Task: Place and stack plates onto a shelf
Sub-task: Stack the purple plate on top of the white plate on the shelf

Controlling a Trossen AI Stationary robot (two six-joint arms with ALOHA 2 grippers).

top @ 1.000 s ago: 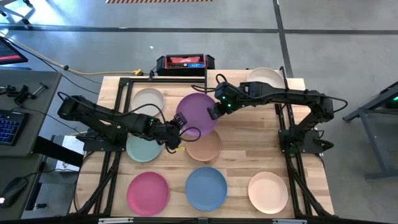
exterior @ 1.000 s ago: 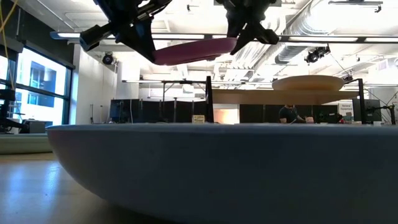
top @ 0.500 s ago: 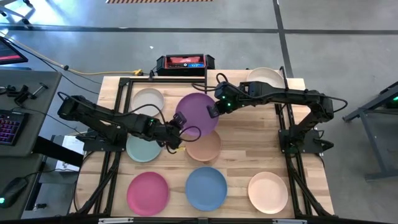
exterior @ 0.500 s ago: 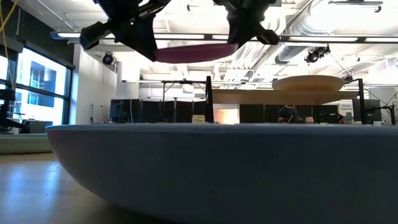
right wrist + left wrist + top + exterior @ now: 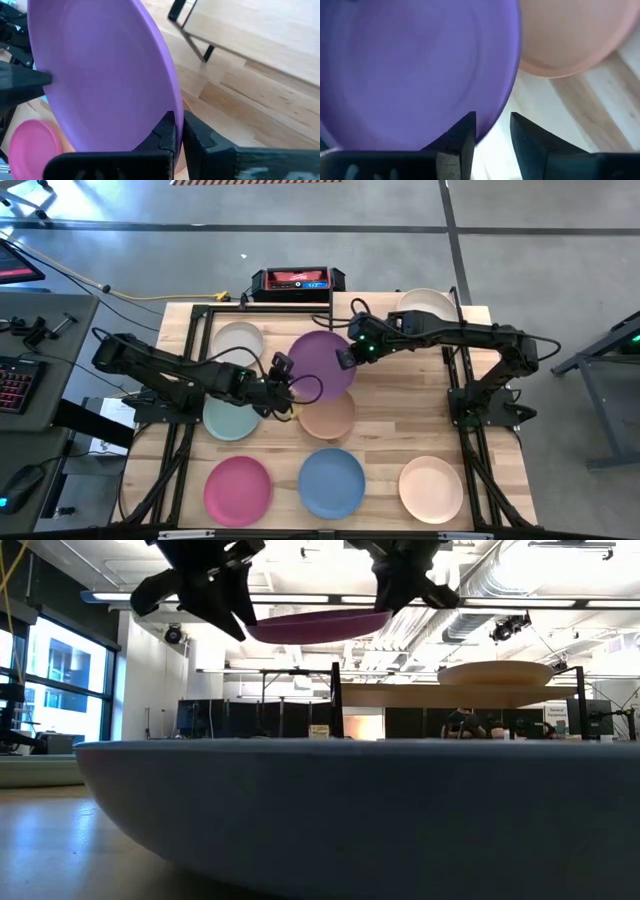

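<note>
Purple plate [image 5: 322, 363]: aloft above the table.
Right gripper [image 5: 345, 358]: pinching its rim (fingers nearly closed).
Left gripper [image 5: 285, 376]: parted, just off the opposite edge.

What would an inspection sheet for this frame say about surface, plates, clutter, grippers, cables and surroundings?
Surface: light-wood table.
Job's things: purple plate held in the air; white plate, mint plate, terracotta plate, pink plate, blue plate and peach plate on the table; cream plate on the shelf.
Clutter: nothing seen.
Grippers: right gripper clamps the purple plate's rim; left gripper open at its opposite edge.
Cables: yellow cable on the floor.
Surroundings: red-and-black box, keyboard.
</note>
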